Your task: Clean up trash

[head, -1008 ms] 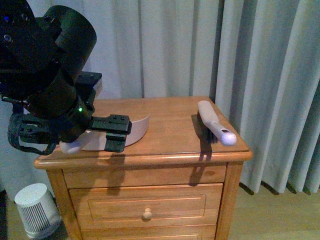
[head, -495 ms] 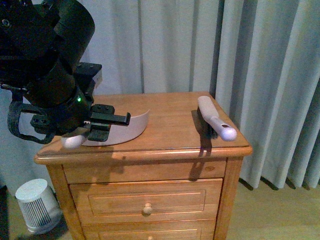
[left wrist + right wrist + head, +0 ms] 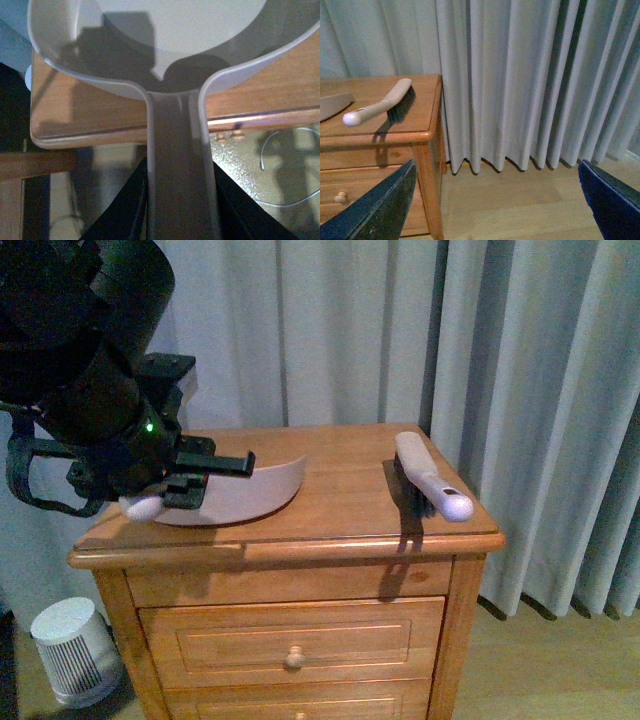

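My left gripper (image 3: 203,481) is shut on the handle of the beige dustpan (image 3: 255,492), at the left of the wooden nightstand (image 3: 340,515). The pan lies low over the top with its mouth toward the middle. In the left wrist view the handle (image 3: 177,150) runs between my dark fingers (image 3: 125,205), and the part of the pan's inside (image 3: 165,30) that shows is bare. The trash is not in view in any frame. My right gripper (image 3: 497,200) is open over the floor, to the right of the nightstand, with nothing between its fingers.
A beige hand brush (image 3: 430,480) with dark bristles lies along the nightstand's right edge. Grey curtains (image 3: 520,370) hang behind and to the right. A small white ribbed appliance (image 3: 72,650) stands on the floor at the left. A thin cable (image 3: 282,170) lies on the floor.
My left arm has risen and drawn back to the left, and the dustpan in it has shifted and lies flatter on the top. The brush has not moved.
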